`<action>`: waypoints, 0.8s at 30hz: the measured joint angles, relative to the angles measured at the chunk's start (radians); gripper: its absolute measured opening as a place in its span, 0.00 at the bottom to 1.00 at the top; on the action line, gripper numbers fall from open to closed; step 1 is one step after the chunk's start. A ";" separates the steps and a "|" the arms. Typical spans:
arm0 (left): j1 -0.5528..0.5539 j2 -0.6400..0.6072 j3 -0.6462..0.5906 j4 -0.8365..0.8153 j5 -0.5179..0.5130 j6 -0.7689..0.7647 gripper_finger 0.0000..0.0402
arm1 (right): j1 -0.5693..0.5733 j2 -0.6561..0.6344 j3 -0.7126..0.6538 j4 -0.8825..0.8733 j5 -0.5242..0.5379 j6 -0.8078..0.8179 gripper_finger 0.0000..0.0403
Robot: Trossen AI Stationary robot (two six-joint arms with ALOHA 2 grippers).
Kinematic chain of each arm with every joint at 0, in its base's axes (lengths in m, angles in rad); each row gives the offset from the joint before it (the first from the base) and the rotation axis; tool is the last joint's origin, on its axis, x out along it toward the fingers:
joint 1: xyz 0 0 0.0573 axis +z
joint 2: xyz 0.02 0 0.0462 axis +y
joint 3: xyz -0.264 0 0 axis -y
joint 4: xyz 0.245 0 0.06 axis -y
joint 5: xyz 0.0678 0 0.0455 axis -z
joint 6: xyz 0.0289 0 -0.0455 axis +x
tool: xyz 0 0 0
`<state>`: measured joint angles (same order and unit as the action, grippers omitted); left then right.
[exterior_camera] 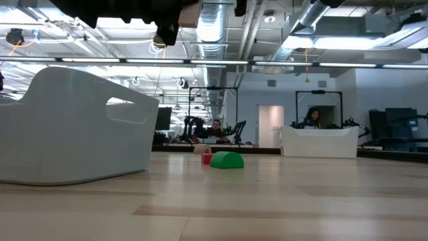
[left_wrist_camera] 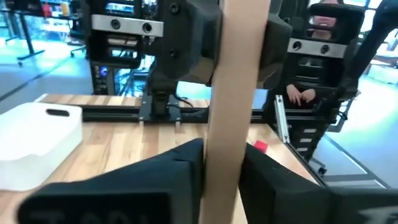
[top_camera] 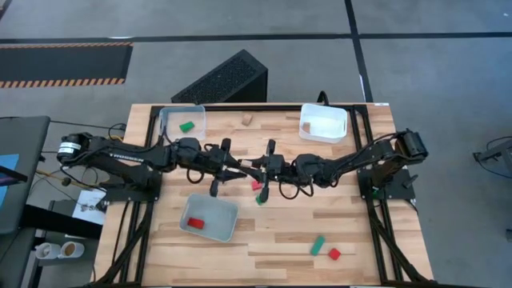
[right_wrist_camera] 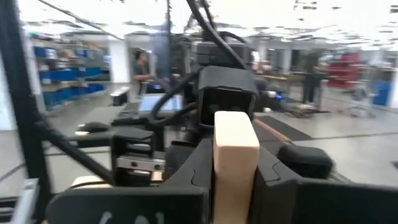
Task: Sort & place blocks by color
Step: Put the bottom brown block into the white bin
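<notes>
A plain light-wood bar [top_camera: 247, 169] hangs in the air above the table's middle, between my two grippers. My left gripper [top_camera: 238, 168] reaches in from the left and my right gripper [top_camera: 258, 170] from the right, and both are shut on the bar. In the left wrist view the bar [left_wrist_camera: 227, 87] stands upright between my left gripper's fingers. In the right wrist view only its end [right_wrist_camera: 235, 149] shows in my right gripper [right_wrist_camera: 235, 193]. A red block [top_camera: 256, 185] and a green block [top_camera: 260, 198] lie on the table just below. My left gripper pinches the bar's lower part [left_wrist_camera: 219, 168] between its two fingers [left_wrist_camera: 177, 168], level, from the table's left, with the fingers across the bar. The bar is lifted clear. My right gripper pinches the bar's upper part [right_wrist_camera: 235, 165] between its fingers [right_wrist_camera: 283, 171], level, from the table's right.
A translucent tray [top_camera: 170, 117] at the far left holds a green block [top_camera: 186, 126]. A white tray [top_camera: 322, 132] is at the far right. A near tray [top_camera: 220, 210] holds a red block [top_camera: 196, 223]. Loose blocks: plain wood [top_camera: 247, 119], green [top_camera: 318, 245], red [top_camera: 334, 254].
</notes>
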<state>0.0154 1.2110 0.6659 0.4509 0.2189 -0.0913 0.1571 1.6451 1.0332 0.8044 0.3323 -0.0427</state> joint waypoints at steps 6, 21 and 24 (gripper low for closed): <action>0.024 -0.023 0.000 -0.087 -0.086 0.034 0.43 | -0.001 -0.012 0.000 -0.026 0.219 -0.085 0.12; 0.164 -0.067 -0.061 -0.099 -0.145 0.167 0.68 | -0.147 -0.058 -0.001 -0.535 0.996 -0.104 0.12; 0.248 -0.048 -0.152 0.087 -0.100 0.138 0.68 | -0.233 -0.058 -0.001 -0.736 0.833 0.112 0.12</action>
<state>0.2634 1.1634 0.5136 0.5376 0.1187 0.0467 -0.0762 1.5875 1.0325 0.0689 1.1656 0.0691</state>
